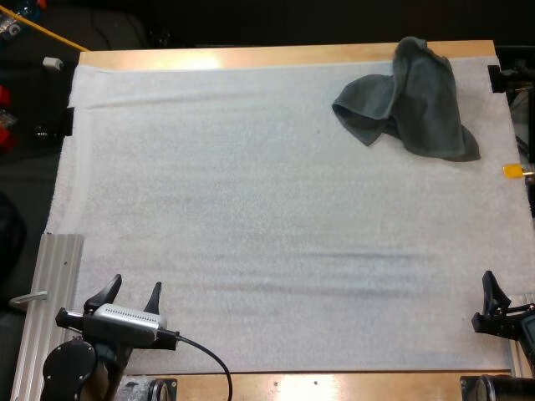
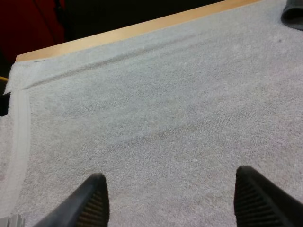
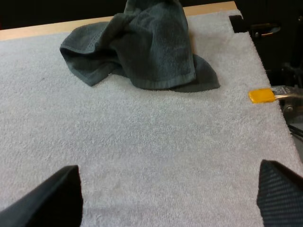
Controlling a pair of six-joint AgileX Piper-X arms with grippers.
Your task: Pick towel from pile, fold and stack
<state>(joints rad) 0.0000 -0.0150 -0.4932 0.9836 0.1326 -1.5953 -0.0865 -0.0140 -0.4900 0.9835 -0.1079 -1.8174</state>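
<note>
Nearest to the camera, at the near left corner of the table, is the left gripper. Its two black fingers stand apart and point toward the far side, and they are held high over the white mat. In the left wrist view the same gripper has its ribbed fingertips wide from each other, with bare mat between them and ahead of them. A small dark edge of the towel appears far off, close to the mat's far side. Just beside the left arm, a ribbed metal rail lies along the left border of the mat. The right gripper is at the near right edge of the mat. In the right wrist view this gripper is spread as well, its fingers apart and clear of any thing. The crumpled dark grey-green towel lies in the far right part of the mat, well apart from both grippers. One end of it reaches the wooden table at the far edge. From the right wrist the towel is straight ahead, bunched in loose folds, with one flap spread to the side on the mat and a hemmed edge turned toward the gripper.
</note>
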